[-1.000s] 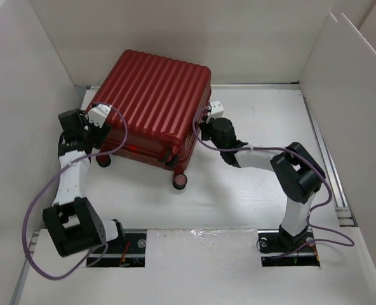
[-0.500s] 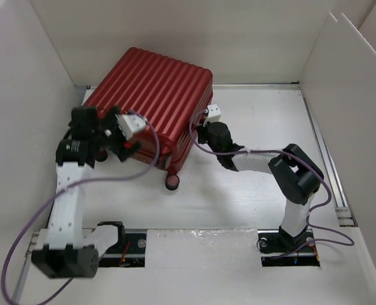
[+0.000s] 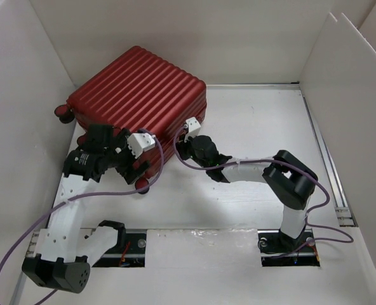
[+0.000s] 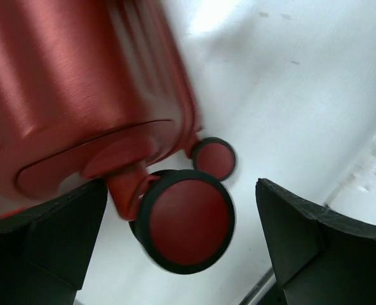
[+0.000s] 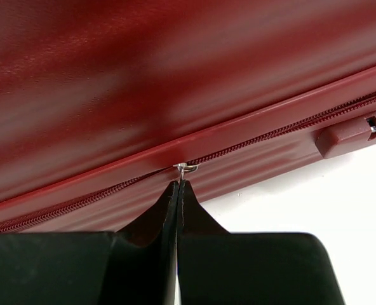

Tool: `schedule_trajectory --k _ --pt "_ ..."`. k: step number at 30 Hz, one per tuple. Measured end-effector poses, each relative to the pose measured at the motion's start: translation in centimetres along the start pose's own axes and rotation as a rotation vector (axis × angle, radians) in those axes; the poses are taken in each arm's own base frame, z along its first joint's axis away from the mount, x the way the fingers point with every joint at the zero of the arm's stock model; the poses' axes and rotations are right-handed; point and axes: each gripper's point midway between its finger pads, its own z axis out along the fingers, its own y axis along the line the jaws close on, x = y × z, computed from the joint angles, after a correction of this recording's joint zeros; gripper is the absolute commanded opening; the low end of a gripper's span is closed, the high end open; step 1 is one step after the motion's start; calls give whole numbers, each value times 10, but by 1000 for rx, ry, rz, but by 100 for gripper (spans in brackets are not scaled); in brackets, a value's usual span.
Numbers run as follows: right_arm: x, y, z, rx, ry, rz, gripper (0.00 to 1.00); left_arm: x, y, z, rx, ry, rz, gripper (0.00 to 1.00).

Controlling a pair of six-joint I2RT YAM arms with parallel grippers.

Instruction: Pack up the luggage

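The luggage (image 3: 137, 92) is a dark red ribbed hard-shell suitcase, closed, lying at the back left. My left gripper (image 3: 137, 170) is open at its near corner. In the left wrist view a red wheel with a black rim (image 4: 185, 220) sits between the fingers (image 4: 302, 238), untouched. My right gripper (image 3: 183, 147) is at the suitcase's right side. In the right wrist view its fingertips (image 5: 177, 190) are shut on the small metal zipper pull (image 5: 187, 169) of the red zipper (image 5: 270, 130).
White walls close the table on the left, back and right. A second wheel (image 3: 64, 114) sticks out at the suitcase's far left corner near the left wall. A metal rail (image 3: 328, 165) runs along the table's right edge.
The suitcase has turned and slid left, toward the back left corner. My left arm swung in to the near wheel. My right gripper moved left along the suitcase's side with the zipper pull.
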Motion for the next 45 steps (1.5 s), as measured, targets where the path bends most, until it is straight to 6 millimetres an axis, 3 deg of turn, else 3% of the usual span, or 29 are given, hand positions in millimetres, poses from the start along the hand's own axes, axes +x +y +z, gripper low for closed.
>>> schedule_trajectory --k 2,7,12,14,16,17,20,24,28,34,37,40,45 --pt "1 2 0 -3 1 7 0 6 7 -1 -76 7 -33 100" --pt "1 3 0 -2 1 22 0 40 25 -6 -279 107 -135 100" --pt "1 3 0 -2 1 33 0 48 30 2 -308 123 -207 96" --pt "1 3 0 -1 1 37 0 47 29 7 -304 108 -224 86" --pt "1 3 0 2 2 39 0 44 29 11 -298 83 -236 68" --pt "2 2 0 5 3 40 0 42 29 13 -295 71 -241 48" --pt "3 0 0 19 10 44 0 38 29 17 -289 40 -245 0" --pt "2 -12 -2 46 27 62 0 38 29 18 -290 36 -259 0" --pt "-8 -47 -6 103 53 86 0 39 31 17 -311 29 -255 0" --pt "-55 -166 2 292 31 136 0 40 32 14 -330 20 -224 0" --pt "-71 -211 13 358 27 138 0 40 32 14 -331 24 -213 0" --pt "-83 -234 25 375 29 115 0 41 33 14 -329 28 -201 0" --pt "-93 -248 55 310 40 -1 0 40 33 14 -327 31 -179 0"
